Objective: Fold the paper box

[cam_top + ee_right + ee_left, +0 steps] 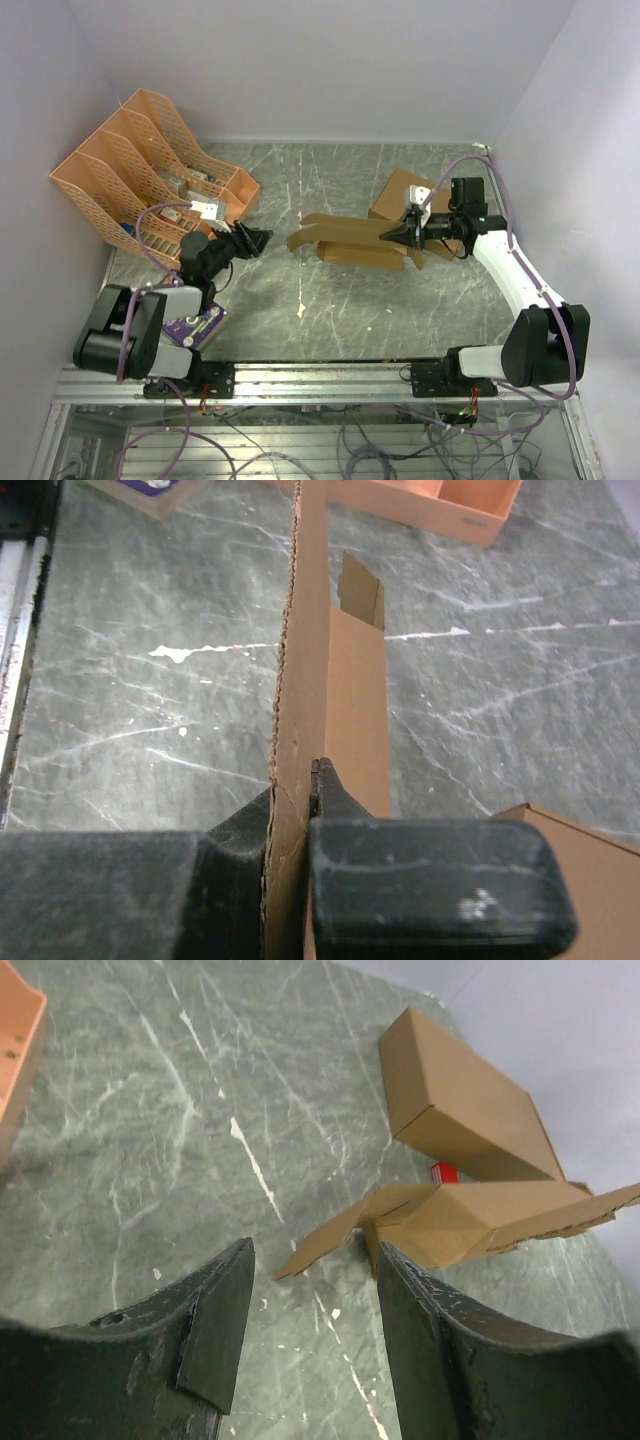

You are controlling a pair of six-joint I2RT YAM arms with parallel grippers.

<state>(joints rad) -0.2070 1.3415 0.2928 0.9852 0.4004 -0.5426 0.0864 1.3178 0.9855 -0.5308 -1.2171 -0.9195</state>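
Note:
The paper box [350, 243] is a brown, partly folded sheet with loose flaps, held up over mid-table. My right gripper [402, 235] is shut on its right end. In the right wrist view the fingers pinch an upright panel of the paper box [305, 650] at the gripper [295, 790]. My left gripper [262, 240] stands open just left of the box, not touching it. In the left wrist view, the open left gripper [315, 1260] has nothing between its fingers, and the paper box [470, 1215] lies just beyond, one flap [330, 1240] pointing toward the gap.
A larger ready-made cardboard box [400, 193] sits behind the paper box, seen too in the left wrist view [460, 1100], with a small red item [443, 1172] beside it. An orange file rack [150, 170] stands at the back left. A purple item [195, 327] lies by the left arm's base.

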